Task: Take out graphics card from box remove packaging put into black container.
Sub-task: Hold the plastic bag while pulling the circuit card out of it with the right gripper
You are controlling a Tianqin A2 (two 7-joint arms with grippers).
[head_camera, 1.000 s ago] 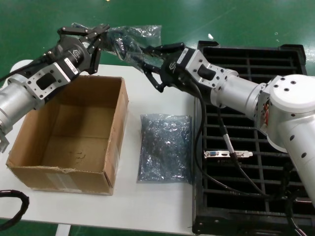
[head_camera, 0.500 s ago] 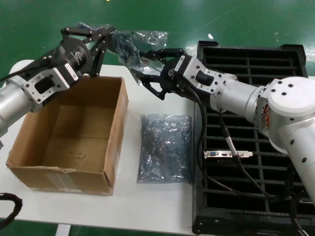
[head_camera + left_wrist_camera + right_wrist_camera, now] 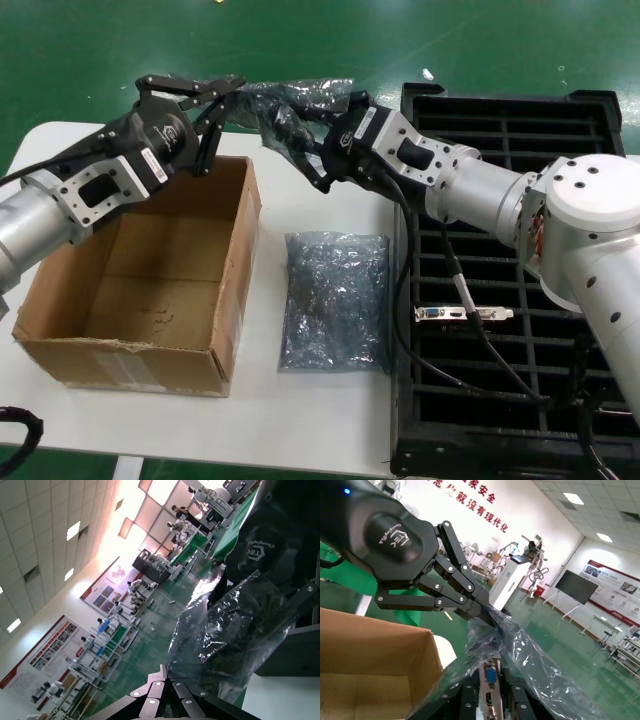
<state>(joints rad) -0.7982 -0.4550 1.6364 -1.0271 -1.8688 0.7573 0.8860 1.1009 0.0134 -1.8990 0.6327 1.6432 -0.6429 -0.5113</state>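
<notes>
My left gripper [image 3: 232, 92] pinches the bag's [image 3: 300, 97] edge in the air above the box's [image 3: 150, 280] one o'clock corner. My right gripper [image 3: 312, 140], at three o'clock of it, is closing on the card [image 3: 490, 680] inside the bag. A second bag [image 3: 335, 300] lies on the table [image 3: 300, 410] between box and crate [image 3: 520, 300], where another card [image 3: 462, 314] rests.

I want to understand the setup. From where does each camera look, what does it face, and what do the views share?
Head view: from above, down at the table, box and black container; both arms show.
Left wrist view: across the hall, toward the right gripper; left gripper holds the packaging.
Right wrist view: toward the left gripper; right gripper is closing on the graphics card.
All three share the packaging.
</notes>
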